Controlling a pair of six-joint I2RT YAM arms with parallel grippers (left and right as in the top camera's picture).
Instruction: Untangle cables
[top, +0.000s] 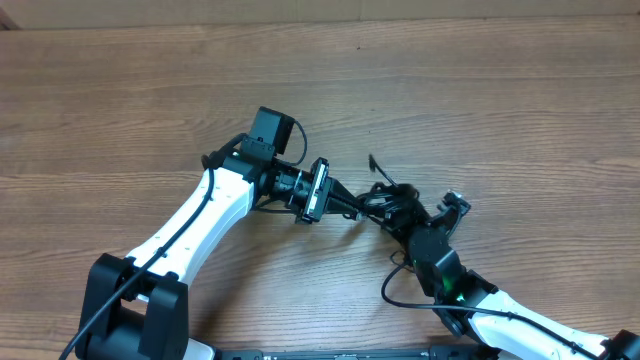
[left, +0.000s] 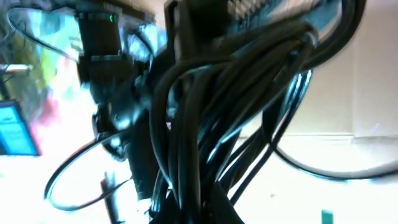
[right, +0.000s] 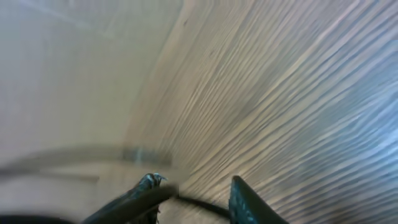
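Cables (top: 392, 197) bunched in 1 clump between the 2 grippers, 1 loose end poking toward the far side. Left gripper (top: 360, 206) clamped on the clump's left side. Right gripper (right: 196, 186) just right of it, jaws partly apart, 1 cord crossing the gap, not pinched. Clump's long axis runs left-right, so a pull probably goes along it.

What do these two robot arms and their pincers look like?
The left arm and right arm are smooth white tubes with black joints and wrists. Thick black wires run along them; a green light glows on the right. The right gripper has dark tapered fingers.
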